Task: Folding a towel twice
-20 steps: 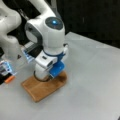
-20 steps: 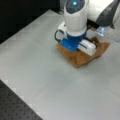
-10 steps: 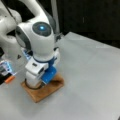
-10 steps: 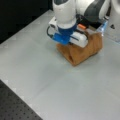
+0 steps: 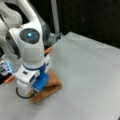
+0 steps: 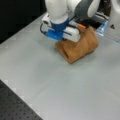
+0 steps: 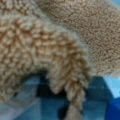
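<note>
The towel is orange-brown terry cloth with a coarse looped pile. It lies as a compact, thick, folded bundle on the grey tabletop, near the edge where the arm's base stands. In a front view the bundle shows a rounded, rolled fold along the side toward that view's bottom, with soft creases across its upper face.

The wrist view is almost filled by the towel: a raised, shaggy flap of pile stands close before the lens, with a flatter layer of the same cloth behind it. A strip of blue shows at that view's bottom.

The gripper is white-cased with a blue section. It holds an edge of the towel up off the table at the end of the bundle toward that front view's bottom-left. In a front view the gripper is at the end toward that view's top-left. The fingers are hidden by the housing and cloth; the tool is clenched.

The tabletop is smooth, matt and pale grey.
</note>
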Motion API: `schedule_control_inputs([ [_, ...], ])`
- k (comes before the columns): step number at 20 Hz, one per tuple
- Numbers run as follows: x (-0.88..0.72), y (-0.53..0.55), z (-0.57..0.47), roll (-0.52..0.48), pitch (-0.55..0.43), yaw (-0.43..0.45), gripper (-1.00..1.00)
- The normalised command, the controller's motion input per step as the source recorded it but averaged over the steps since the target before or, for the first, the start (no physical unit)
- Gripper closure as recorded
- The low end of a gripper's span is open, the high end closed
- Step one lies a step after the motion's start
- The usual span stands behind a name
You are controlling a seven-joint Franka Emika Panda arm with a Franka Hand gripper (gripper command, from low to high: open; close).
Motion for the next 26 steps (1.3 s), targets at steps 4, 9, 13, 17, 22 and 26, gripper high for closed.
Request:
schedule_control_inputs([
  [4, 0.26, -0.34, -0.06, -0.047, 0.015, 0.277, 1.0],
  [9, 0.26, -0.36, -0.09, -0.039, 0.03, 0.26, 1.0],
  [13, 0.19, -0.3, -0.08, -0.019, 0.048, 0.22, 1.0],
  [17, 0.13, -0.2, -0.04, 0.006, 0.052, 0.172, 1.0],
  [22, 0.04, -0.14, -0.07, 0.044, 0.042, 0.136, 1.0],
  [26, -0.03, -0.1, -0.08, 0.056, 0.028, 0.068, 1.0],
])
